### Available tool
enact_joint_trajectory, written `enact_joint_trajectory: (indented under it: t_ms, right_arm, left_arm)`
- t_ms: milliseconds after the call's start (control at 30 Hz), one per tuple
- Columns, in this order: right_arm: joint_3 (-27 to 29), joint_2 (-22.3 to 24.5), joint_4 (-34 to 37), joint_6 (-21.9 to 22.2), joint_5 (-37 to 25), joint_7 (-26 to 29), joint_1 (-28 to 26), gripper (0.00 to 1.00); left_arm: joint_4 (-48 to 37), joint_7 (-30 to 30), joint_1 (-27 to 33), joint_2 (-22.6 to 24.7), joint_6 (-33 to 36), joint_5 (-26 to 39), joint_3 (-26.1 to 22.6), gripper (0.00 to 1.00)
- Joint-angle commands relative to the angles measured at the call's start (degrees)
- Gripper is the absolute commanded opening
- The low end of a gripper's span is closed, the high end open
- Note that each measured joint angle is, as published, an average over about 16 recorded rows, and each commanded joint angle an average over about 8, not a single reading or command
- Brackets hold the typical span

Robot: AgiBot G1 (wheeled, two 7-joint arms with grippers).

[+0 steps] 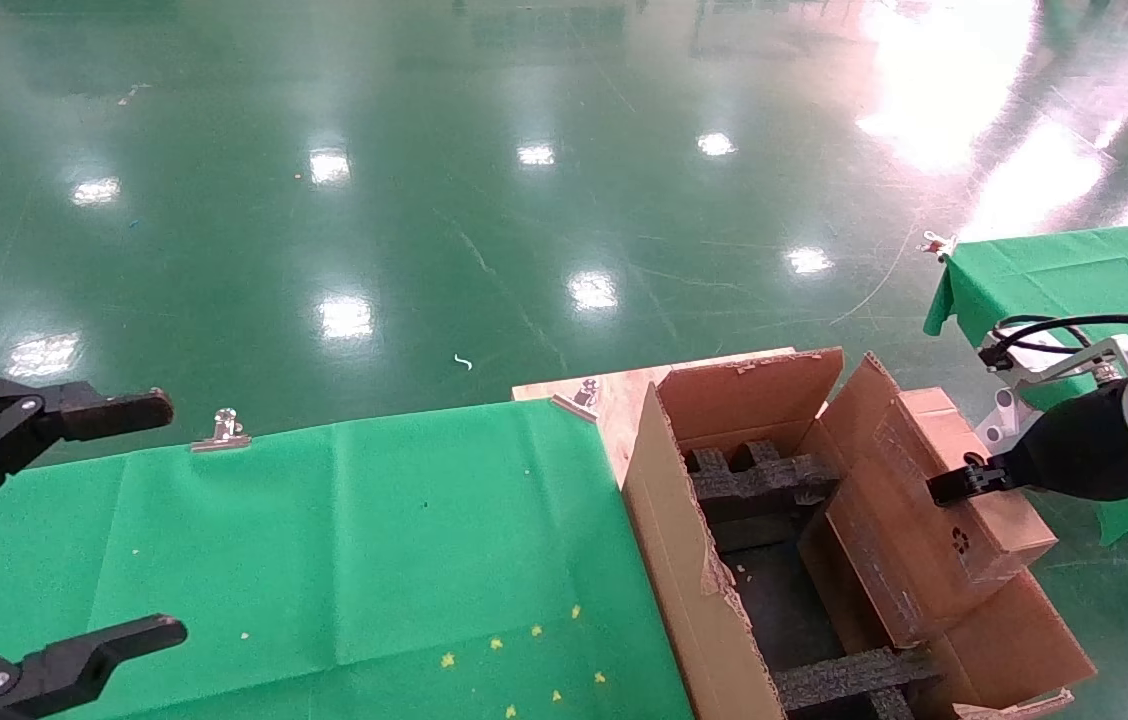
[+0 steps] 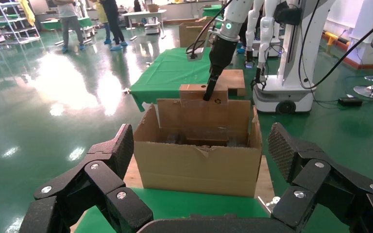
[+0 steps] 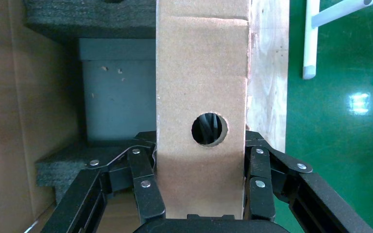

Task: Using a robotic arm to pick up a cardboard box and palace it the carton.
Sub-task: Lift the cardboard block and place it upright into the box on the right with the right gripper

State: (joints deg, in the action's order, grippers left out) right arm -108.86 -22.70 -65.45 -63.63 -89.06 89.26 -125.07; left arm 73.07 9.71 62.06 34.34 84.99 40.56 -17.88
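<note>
Head view: the right arm (image 1: pixel 1094 450) enters from the right edge, so only its black wrist, silver ring and cable show; the shoulder end is cut off. The right tool (image 1: pixel 964 483) has only one fingertip visible, pressed on a side face of the cardboard box (image 1: pixel 964 520); the opposite finger is hidden behind the box. The box is tilted and held over the right side of the carton (image 1: pixel 694 560), above its inner right flap; whether it touches that flap cannot be told. Black foam inserts (image 1: pixel 764 480) line the carton's inside, and its near end runs off the bottom edge. The carton sits just beside the green-covered worktop (image 1: pixel 324 560). The left tool (image 1: pixel 74 520) hangs over the worktop's left end, fingers spread wide, nothing between them; its arm is out of frame. Left wrist view: the left tool (image 2: pixel 201 155) is open, both pads showing at the sides, with the carton (image 2: pixel 199 165) beyond it. Farther off, the right tool (image 2: pixel 208 94) points steeply down onto the cardboard box (image 2: pixel 196 92), which stands above the carton's far wall; the fingertips are too small to separate. Right wrist view: the right tool (image 3: pixel 201 170) is clamped on the cardboard box (image 3: pixel 201 73), fingers (image 3: pixel 143 179) flat against its two side faces, the round hole facing the camera. The box's far end is cut off; foam and carton wall lie behind it.
</note>
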Motion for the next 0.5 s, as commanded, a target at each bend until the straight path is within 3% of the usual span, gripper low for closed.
enact_joint_trajectory:
  t_ms: [33, 500]
  right_arm:
    - [-0.1, -0.3, 0.7, 0.5, 0.1, -0.3, 0.4, 0.0]
    - [-0.8, -2.4, 4.6, 4.1, 1.7, -2.1, 4.8, 0.0]
  left_arm:
    - [0.0, 0.0, 0.0, 0.0, 0.0, 0.0, 0.0, 1.0]
    - [0.0, 0.0, 0.0, 0.0, 0.0, 0.0, 0.0, 1.0]
